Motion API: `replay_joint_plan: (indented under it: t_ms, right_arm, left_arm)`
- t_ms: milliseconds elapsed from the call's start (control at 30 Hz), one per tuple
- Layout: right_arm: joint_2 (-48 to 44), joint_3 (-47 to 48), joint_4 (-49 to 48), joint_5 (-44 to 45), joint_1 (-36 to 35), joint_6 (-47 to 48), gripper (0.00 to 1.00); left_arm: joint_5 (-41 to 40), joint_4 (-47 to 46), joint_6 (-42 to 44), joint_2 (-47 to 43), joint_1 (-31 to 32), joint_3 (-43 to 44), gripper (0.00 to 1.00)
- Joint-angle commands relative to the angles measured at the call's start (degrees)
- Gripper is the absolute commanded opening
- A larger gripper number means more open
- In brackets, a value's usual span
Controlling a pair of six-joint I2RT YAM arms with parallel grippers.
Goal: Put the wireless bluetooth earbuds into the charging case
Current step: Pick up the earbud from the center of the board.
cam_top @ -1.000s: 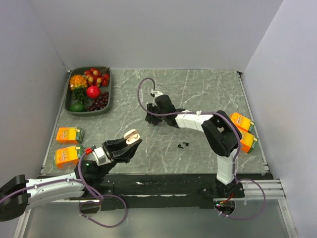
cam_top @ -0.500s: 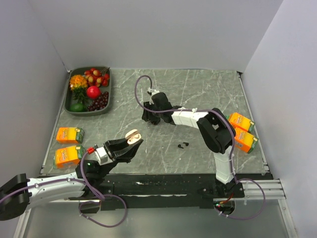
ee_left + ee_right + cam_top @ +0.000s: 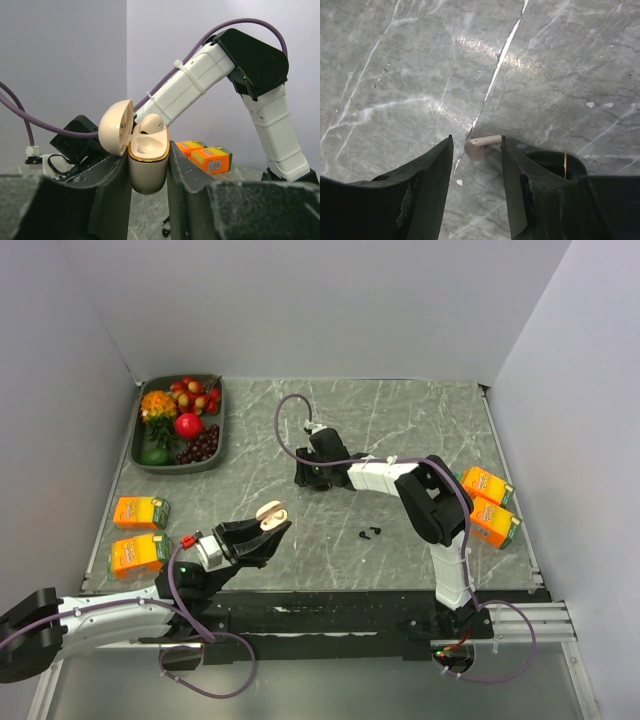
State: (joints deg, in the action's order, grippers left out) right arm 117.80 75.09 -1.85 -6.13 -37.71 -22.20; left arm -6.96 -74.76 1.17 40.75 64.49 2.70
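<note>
Left end effector [image 3: 262, 533] clamped the lid-open charging case [image 3: 148, 167] with one earbud [image 3: 150, 122] seated; right end effector [image 3: 308, 477] hung open astride the loose earbud [image 3: 476, 148] on the bench [image 3: 395, 60], stem seemingly touching a finger [image 3: 512, 165], so I feared closing would flick it away.

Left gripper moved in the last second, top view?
Yes, slightly: left gripper, shut on the open beige charging case, shifted right, away from the near orange carton.
</note>
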Motion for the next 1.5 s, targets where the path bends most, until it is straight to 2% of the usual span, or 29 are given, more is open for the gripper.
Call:
replay_joint_plan:
  t_ms: [0,433,867,1167,1267,1467]
  right_arm:
    - [0.59,1.64,0.0,1.65,0.18,1.19,0.52]
    - [0.24,3.39,1.58,4.98,-2.36,3.39,0.51]
    - [2.17,5.33,4.39,7.44,-3.33,3.04,0.44]
    - [2.7,4.28,3.7,8.15,-3.33,2.95,0.31]
    - [2.26,3.84,3.34,8.33,-3.33,3.04,0.22]
    - [-3.88,0.68,2.99,8.68,-3.42,2.86,0.12]
  left_arm:
    - [-0.16,-10.23,0.59,0.38,0.2,-3.67,0.01]
    - [0.28,-9.88,0.41,0.03,0.29,-3.49,0.01]
    - [0.55,-8.91,0.15,-1.03,0.46,-3.58,0.01]
    - [0.72,-9.26,-0.2,-0.5,0.46,-3.58,0.01]
    - [0.72,-9.35,-0.2,-0.59,0.38,-3.58,0.01]
    - [0.63,-9.0,-0.03,-1.03,0.46,-3.4,0.01]
